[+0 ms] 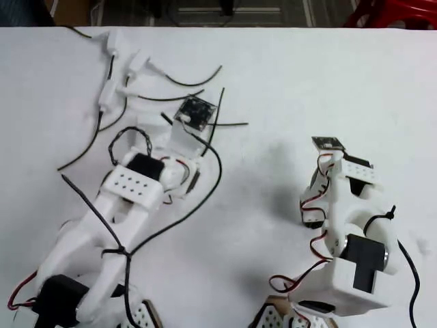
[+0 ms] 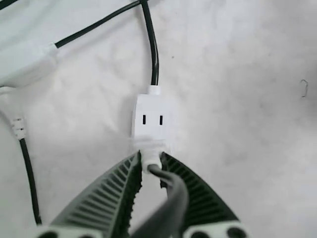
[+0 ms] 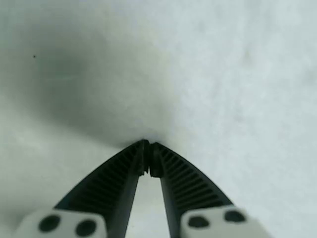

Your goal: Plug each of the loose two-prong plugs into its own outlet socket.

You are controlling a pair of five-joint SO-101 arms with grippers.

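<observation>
The white tabletop (image 1: 328, 82) carries both arms, the left arm (image 1: 130, 198) extended among the cords. The right gripper (image 3: 148, 158) rests with its ribbed fingers pressed together on nothing. The left gripper (image 2: 150, 156) pinches a small white two-prong plug (image 2: 150, 162) at the near end of a white rectangular outlet socket (image 2: 152, 119). The socket's long axis runs straight away from the fingers, slots facing up.

This looks like a robotics lab or hobby workshop. On a white-covered desk (image 1: 307, 82) stand a white printed left arm (image 1: 130, 198) at 7 o'clock and a right arm (image 1: 351, 239) at 5 o'clock, both with bare red wiring. Loose black cords (image 1: 111, 67) lie at 11 o'clock, and a red chair (image 1: 392, 12) stands at 1 o'clock.
</observation>
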